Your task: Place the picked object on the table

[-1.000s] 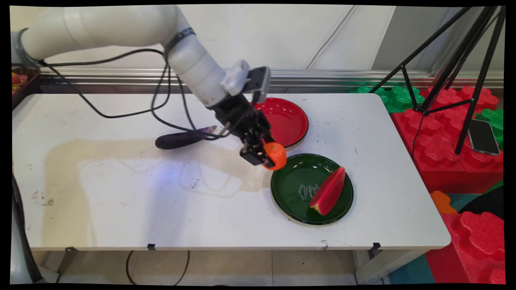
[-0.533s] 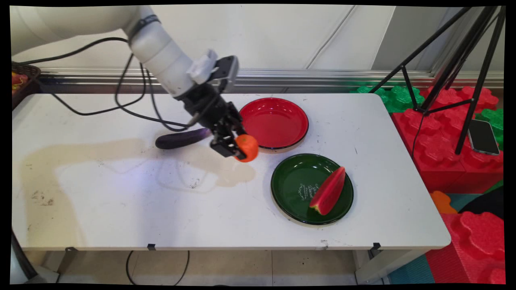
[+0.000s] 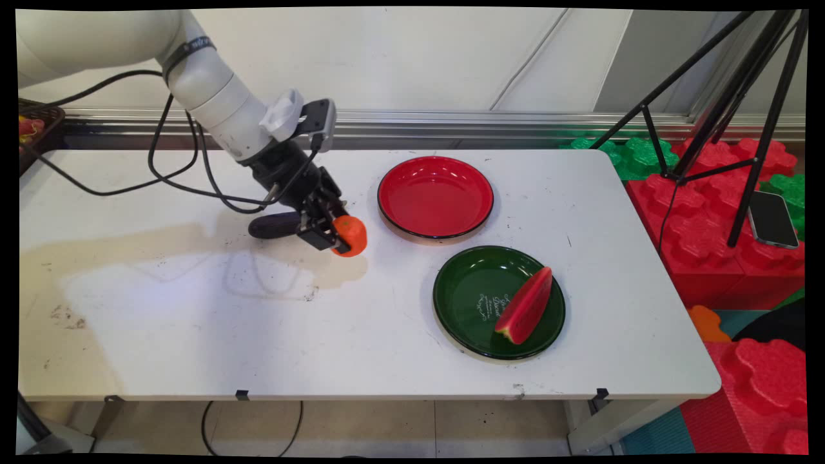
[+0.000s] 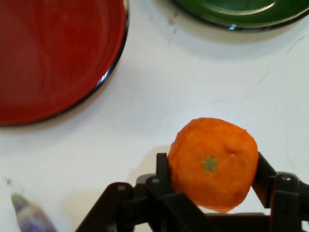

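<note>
Gripper (image 3: 336, 236) clamped on our orange (image 3: 350, 235) has swung from the green plate (image 3: 464, 303) at right toward frame centre-left, past the red plate (image 3: 435, 196), near the eggplant (image 3: 274, 225).

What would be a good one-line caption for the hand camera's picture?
The gripper clamps an orange above the white table, the red plate and green plate's rim beyond.

- Red plate (image 3: 435, 197) at 12 o'clock on the white bench (image 3: 193, 335).
- Green plate (image 3: 477, 303) at 4 o'clock, holding 1 watermelon slice (image 3: 525, 306).
- Purple eggplant (image 3: 274, 225) at 10 o'clock.
</note>
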Robot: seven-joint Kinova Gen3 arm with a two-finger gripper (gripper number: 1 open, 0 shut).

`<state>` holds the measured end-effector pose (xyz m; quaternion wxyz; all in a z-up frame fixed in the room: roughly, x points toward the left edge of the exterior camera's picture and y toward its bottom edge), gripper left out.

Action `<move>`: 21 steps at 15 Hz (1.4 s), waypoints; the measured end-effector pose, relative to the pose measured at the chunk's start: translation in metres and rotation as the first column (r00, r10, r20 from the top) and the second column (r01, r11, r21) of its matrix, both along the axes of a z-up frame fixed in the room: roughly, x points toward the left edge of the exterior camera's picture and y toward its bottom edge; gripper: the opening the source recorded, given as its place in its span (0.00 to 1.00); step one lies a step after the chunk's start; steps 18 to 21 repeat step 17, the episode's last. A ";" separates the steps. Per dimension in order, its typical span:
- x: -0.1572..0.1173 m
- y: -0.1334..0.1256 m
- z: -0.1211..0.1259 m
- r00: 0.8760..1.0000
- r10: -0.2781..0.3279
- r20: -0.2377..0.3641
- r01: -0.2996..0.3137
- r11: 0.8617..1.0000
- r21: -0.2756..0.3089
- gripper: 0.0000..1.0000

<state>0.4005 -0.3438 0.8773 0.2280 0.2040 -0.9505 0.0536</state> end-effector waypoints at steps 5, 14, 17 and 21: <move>0.018 -0.003 -0.025 0.997 0.071 0.030 -0.071 0.997 0.022 0.00; 0.028 -0.003 -0.068 0.985 0.166 0.055 -0.170 0.982 0.078 0.00; 0.029 -0.003 -0.075 0.981 0.187 0.050 -0.191 0.978 0.086 1.00; 0.029 -0.003 -0.075 0.981 0.187 0.050 -0.191 0.978 0.086 1.00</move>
